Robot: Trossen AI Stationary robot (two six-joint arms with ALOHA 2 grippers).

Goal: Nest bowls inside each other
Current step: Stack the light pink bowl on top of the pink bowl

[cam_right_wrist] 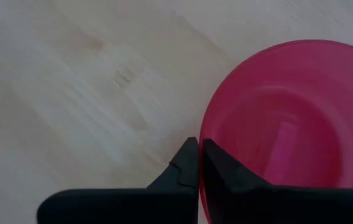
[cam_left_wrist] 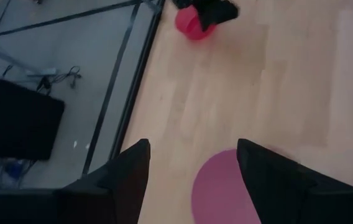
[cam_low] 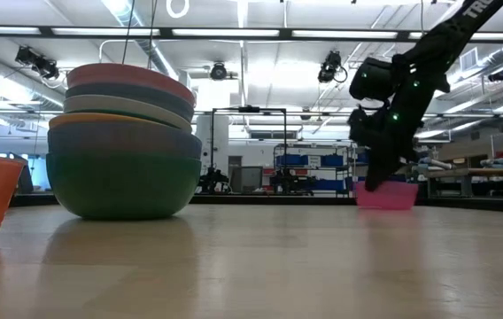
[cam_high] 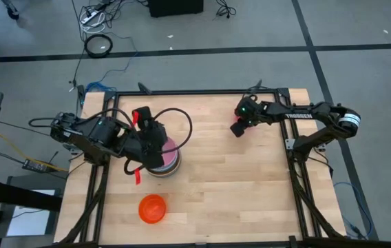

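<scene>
I see my right gripper (cam_right_wrist: 199, 163) reaching down at the table's far side, fingers pinched on the rim of the magenta bowl (cam_right_wrist: 288, 124). My left gripper (cam_left_wrist: 192, 171) hovers spread wide above the bowl stack (cam_high: 164, 160); an orange bowl (cam_high: 152, 208) sits apart, nearer.

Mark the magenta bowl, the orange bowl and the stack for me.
magenta bowl (cam_right_wrist: 288, 124), right wrist view, inner floor.
orange bowl (cam_high: 152, 209), high view, centre of its inside.
stack of bowls (cam_low: 123, 182), low view, side wall of the bottom bowl.
</scene>
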